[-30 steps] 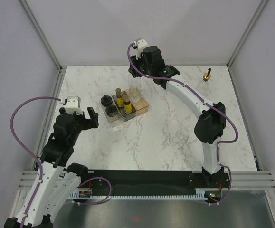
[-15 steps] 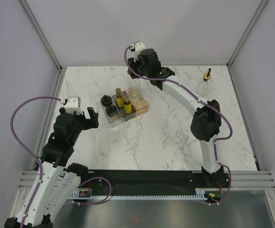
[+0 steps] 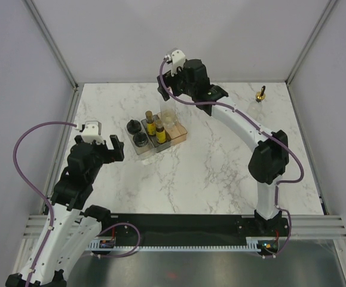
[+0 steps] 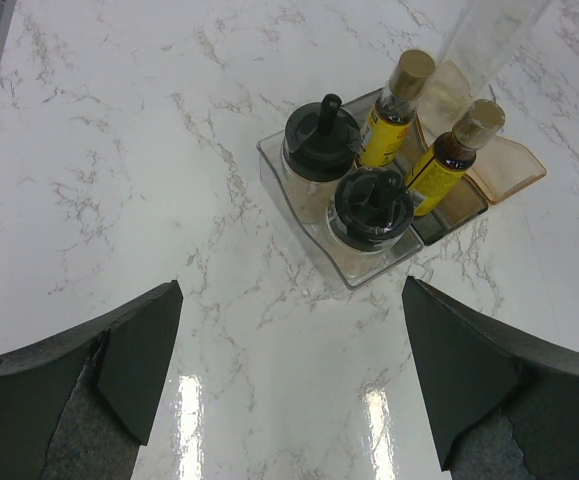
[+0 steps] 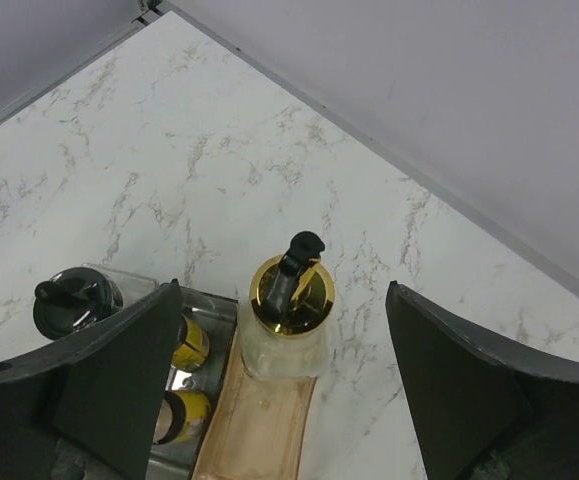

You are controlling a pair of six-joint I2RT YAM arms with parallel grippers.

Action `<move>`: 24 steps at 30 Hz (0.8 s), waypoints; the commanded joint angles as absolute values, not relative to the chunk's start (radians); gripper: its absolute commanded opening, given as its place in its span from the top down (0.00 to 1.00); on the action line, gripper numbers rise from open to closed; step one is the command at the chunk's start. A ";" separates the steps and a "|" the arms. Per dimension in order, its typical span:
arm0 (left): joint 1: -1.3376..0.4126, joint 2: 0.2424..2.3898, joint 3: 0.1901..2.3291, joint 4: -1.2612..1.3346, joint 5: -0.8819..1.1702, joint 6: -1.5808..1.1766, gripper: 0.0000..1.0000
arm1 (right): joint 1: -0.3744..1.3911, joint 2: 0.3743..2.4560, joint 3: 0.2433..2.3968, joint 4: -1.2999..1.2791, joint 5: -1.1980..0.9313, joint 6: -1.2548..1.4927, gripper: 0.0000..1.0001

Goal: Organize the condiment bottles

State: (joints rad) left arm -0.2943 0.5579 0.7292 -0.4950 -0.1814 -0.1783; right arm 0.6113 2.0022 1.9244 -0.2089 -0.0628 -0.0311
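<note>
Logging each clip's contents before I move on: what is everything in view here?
table: 1, white marble.
clear bin, grey bin, orange bin: 1 each; side by side, mid-table.
tall clear bottles: 2, gold pourers; one in orange bin, one far right.
small bottles: 2, yellow, brown caps; in grey bin.
jars: 2, clear, black lids; in clear bin.
left hand: 1, black, open, empty, near left.
right hand: 1, black, open, above binned tall bottle.

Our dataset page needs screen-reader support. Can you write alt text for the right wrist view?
A tall clear bottle with a gold pourer spout stands at the far end of an orange rectangular bin, framed by the open right gripper. Left of it, two small yellow bottles sit in a grey bin beside a short black-lidded jar.
</note>
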 commanded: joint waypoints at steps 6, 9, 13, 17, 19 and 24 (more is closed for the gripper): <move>-0.296 0.545 0.724 -0.460 -0.183 -0.152 0.00 | 0.614 1.626 1.758 -0.330 -0.282 -0.377 0.06; -0.296 0.535 0.726 -0.460 -0.176 -0.152 0.00 | 0.606 1.511 1.671 -0.466 -0.324 -0.455 0.06; -0.298 0.525 0.726 -0.460 -0.167 -0.153 0.00 | 0.519 1.370 1.516 -0.541 -0.302 -0.422 0.07; -0.298 0.526 0.726 -0.460 -0.163 -0.153 0.00 | 0.376 1.220 1.373 -0.560 -0.278 -0.371 0.08; -0.298 0.526 0.724 -0.460 -0.161 -0.153 0.00 | 0.289 1.175 1.303 -0.560 -0.279 -0.353 0.08; -0.298 0.529 0.723 -0.459 -0.156 -0.153 0.00 | 0.064 1.115 1.201 -0.552 -0.317 -0.307 0.11</move>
State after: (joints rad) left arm -0.2943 0.5312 0.7292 -0.4946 -0.1726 -0.1783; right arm 0.1703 1.1526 1.2285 -0.5598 -0.2855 -0.3450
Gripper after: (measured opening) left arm 0.995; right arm 0.901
